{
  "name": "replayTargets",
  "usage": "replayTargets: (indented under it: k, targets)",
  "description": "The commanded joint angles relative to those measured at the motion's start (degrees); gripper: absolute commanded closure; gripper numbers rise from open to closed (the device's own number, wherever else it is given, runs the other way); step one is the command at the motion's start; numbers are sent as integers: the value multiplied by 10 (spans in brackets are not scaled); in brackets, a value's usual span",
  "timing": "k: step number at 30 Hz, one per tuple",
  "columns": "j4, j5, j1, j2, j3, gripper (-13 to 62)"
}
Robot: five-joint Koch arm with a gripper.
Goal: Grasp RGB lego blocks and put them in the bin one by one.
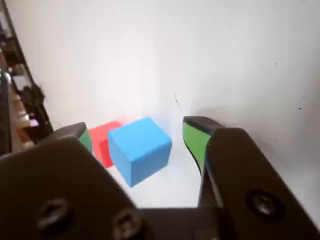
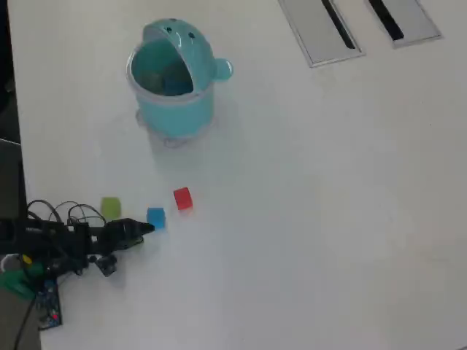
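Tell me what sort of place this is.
Probably an office or lab desk: a plain white table, two grey cable-port covers set into it, and cluttered shelving beside it in the wrist view.

You have a plain white counter under bright, even light. At its far edge in the overhead view you can see two grey panels with dark slots. In the wrist view, dark cluttered shelves stand at the left.

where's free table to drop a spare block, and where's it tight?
Free: the white table right of the red block and below the two grey slotted panels. Tight: the lower left, where green block, blue block and gripper cluster, and around the bin.
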Motion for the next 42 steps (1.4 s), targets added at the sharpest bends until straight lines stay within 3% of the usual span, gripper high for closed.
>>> replayTargets:
  k: [1,19,35,42]
  targets:
    - [-14,-2,4,34,43,155]
    - [-178,-8,1,35,43,156]
    - [-382,-204,-11,36,43,155]
    - [-497,-423,-35,36,42,163]
